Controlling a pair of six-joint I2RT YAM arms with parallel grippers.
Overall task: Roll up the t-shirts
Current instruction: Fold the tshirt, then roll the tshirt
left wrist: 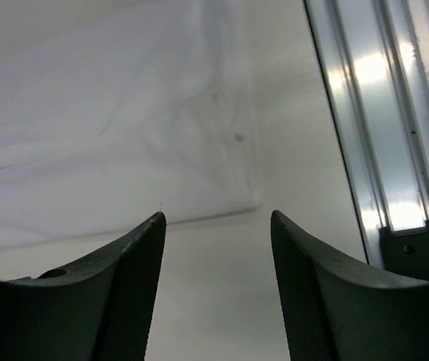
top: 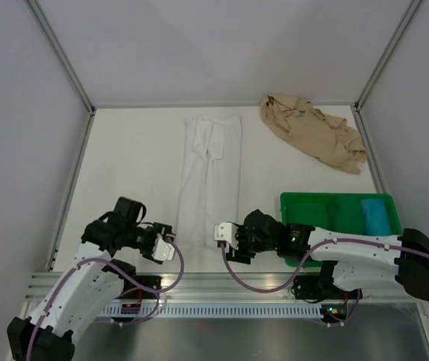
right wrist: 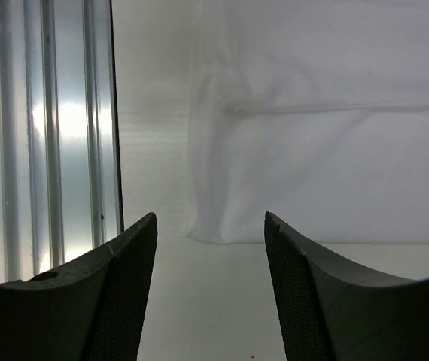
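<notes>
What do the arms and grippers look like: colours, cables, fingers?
The left arm and right arm have white shells, black joints and looping purple cables. The left gripper and right gripper have black tapered fingers with textured inner faces.

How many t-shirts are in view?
2. The white t-shirt lies folded in a long strip mid-table; the tan t-shirt is crumpled at the far right corner. The teal item in the tray may be cloth too.
</notes>
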